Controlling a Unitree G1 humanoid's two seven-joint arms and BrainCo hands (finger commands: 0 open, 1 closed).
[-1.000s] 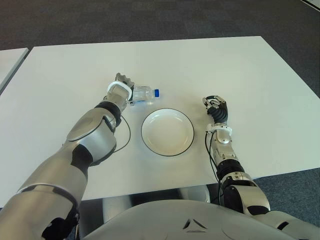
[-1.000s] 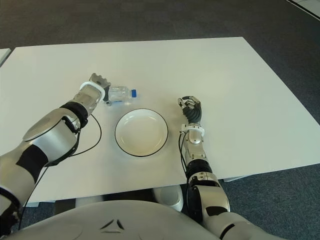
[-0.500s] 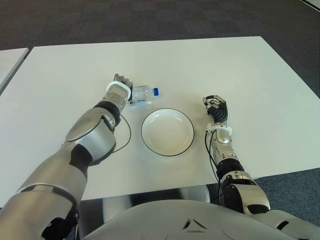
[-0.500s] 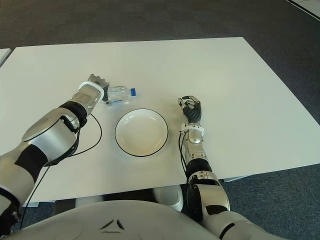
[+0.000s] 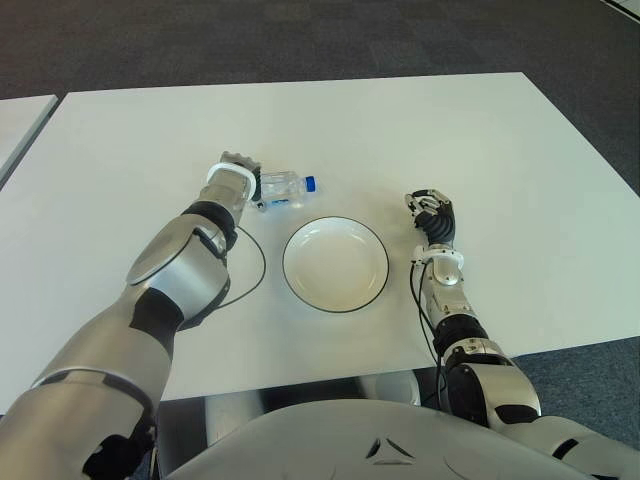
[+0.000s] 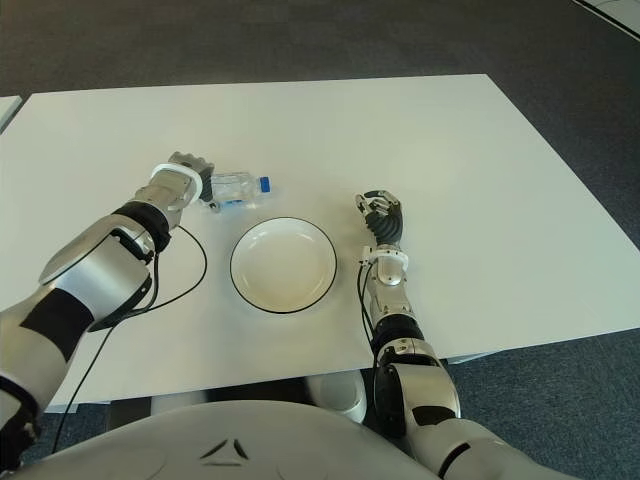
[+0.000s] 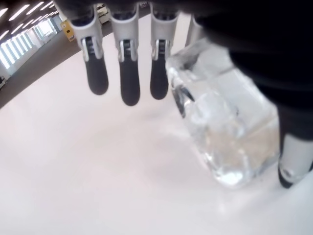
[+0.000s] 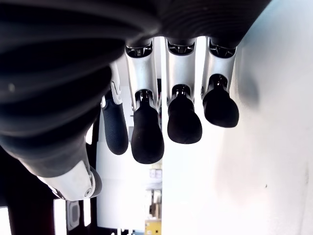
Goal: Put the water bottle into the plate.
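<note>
A clear water bottle [image 5: 284, 187] with a blue cap [image 5: 312, 184] lies on its side on the white table [image 5: 480, 140], just beyond the left rim of the white plate [image 5: 292, 263]. My left hand [image 5: 238, 178] is at the bottle's base end. In the left wrist view its fingers [image 7: 121, 81] stretch straight out beside the bottle [image 7: 220, 132], with the thumb [image 7: 289, 164] on the other side; nothing is clasped. My right hand [image 5: 432, 212] shows to the right of the plate, fingers loosely bent and holding nothing.
A black cable [image 5: 250, 270] loops on the table beside my left forearm. Dark carpet [image 5: 300, 40] lies beyond the table's far edge. Another white table's corner [image 5: 20, 115] shows at the far left.
My left hand has turned and shifted slightly left at the bottle's base. The bottle has barely moved. The right hand is unchanged.
</note>
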